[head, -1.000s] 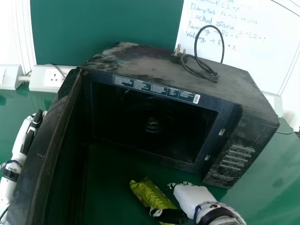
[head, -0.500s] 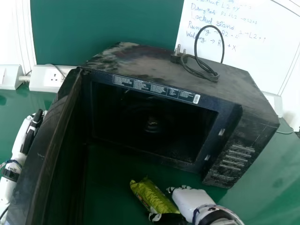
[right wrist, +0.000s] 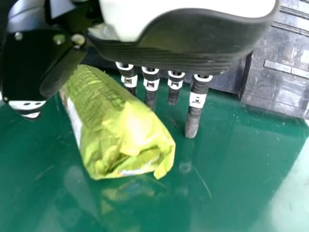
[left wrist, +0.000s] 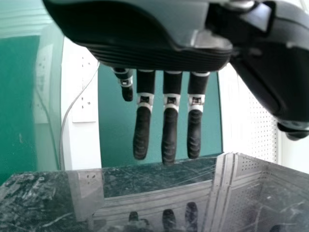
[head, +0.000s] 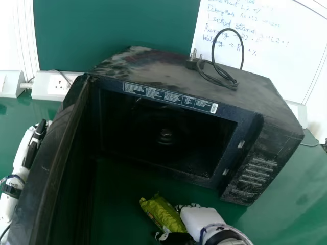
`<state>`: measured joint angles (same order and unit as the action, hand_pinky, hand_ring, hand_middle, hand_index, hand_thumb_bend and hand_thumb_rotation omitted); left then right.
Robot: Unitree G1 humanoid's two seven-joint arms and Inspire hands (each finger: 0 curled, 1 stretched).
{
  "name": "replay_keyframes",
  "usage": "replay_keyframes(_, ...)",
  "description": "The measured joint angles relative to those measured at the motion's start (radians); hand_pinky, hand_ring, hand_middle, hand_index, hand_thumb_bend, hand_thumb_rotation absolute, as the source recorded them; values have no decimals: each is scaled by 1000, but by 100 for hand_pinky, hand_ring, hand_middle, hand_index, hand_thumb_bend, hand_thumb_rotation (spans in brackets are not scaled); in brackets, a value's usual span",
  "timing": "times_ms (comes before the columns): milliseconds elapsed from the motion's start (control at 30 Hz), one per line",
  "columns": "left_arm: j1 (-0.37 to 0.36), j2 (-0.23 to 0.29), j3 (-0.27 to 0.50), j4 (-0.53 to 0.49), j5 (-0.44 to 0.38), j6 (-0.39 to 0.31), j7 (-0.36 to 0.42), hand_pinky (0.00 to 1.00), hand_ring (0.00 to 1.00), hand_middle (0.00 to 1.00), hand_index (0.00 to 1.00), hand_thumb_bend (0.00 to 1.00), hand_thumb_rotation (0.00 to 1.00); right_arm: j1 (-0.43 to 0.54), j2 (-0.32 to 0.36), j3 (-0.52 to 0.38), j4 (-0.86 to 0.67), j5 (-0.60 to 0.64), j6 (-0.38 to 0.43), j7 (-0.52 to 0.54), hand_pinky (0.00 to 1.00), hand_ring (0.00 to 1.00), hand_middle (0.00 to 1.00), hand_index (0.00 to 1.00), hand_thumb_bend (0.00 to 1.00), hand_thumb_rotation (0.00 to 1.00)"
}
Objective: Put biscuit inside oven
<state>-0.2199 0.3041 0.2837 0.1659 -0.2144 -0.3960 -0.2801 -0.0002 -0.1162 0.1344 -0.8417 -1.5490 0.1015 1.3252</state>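
Observation:
The black oven (head: 168, 130) stands on the table with its door (head: 48, 163) swung wide to the left. In front of it lies the green biscuit packet (head: 162, 212), and my right hand (head: 201, 220) is beside it on its right. In the right wrist view the packet (right wrist: 118, 123) lies between the thumb and the straight fingers of my right hand (right wrist: 193, 113), which is open. My left hand (head: 34, 140) is left of the door; in the left wrist view my left hand (left wrist: 169, 133) has straight fingers beside the door's glossy surface (left wrist: 159, 193).
A cable with a plug (head: 193, 62) lies looped on top of the oven. White socket boxes (head: 50, 86) are behind at the left, and a whiteboard (head: 255, 46) stands behind at the right. The table (head: 276, 219) is green.
My right hand has moved a little to the left in the head view, and the packet has shifted slightly the same way. The left hand has stayed still.

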Motion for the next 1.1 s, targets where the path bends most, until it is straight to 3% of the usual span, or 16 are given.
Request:
replay_keyframes(600,0,0,-3,-4,15,-9,3,28,36,42,48,51,7,-17,-1,6,69,-22,11,-71,74,88,93,93,90,61)
replay_keyframes(1100,0,0,-3,-4,13,-12,4,30,37,42,48,51,7,-11,-1,25,112,-45,31,-133,70,82,88,93,91,53)
